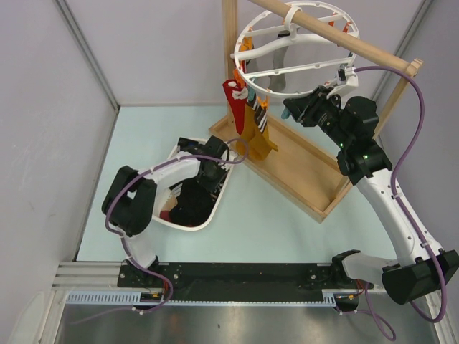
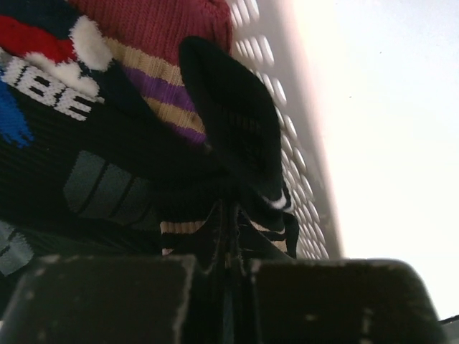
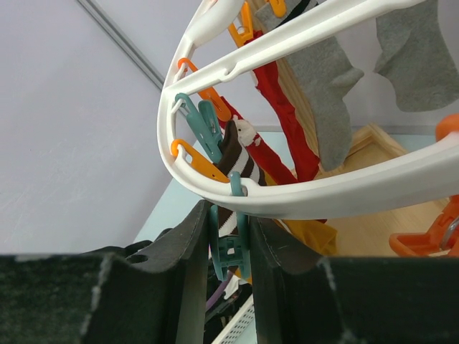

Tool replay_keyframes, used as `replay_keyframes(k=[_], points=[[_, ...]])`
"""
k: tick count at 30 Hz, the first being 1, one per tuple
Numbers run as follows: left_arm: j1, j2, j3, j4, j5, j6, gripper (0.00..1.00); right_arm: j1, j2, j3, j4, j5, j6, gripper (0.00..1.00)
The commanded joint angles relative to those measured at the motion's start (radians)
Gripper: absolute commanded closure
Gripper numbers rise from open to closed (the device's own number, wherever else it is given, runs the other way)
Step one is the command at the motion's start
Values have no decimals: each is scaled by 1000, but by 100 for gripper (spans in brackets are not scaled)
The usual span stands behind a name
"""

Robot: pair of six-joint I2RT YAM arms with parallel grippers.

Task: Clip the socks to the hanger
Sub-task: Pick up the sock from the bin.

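Observation:
The white ring hanger [image 1: 267,73] hangs from a wooden rail, and a red sock [image 1: 234,100], a striped one [image 1: 257,109], a yellow one [image 1: 259,140] and a grey one hang from its clips. In the right wrist view, my right gripper [image 3: 231,247] is shut on a teal clip [image 3: 229,252] under the hanger's rim [image 3: 337,192], beside the brown-and-white striped sock [image 3: 242,161]. My left gripper [image 2: 233,215] is down in the basket, shut on a black sock with tan stripes [image 2: 237,136]. A maroon sock [image 2: 158,29] and a black lettered sock [image 2: 50,100] lie around it.
A white perforated basket [image 1: 221,202] holding loose socks [image 1: 190,204] sits on the pale green table, under my left arm. The wooden frame's base [image 1: 305,168], post [image 1: 229,43] and slanted rail [image 1: 337,36] stand at the back right. Grey walls close in both sides.

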Motion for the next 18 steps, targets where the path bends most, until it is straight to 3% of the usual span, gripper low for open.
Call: replay_keyframes(k=[1,7,18], points=[[6,3,5,-28,1,10,100,-8,-19,-1,38,1,12,100],[19,-190,-40,35,-82,-20,100,-11,-22,-1,36,3,12,100],[29,-596,-233,325,-159,-10,100,-12,-25,-1,44,0,19,100]])
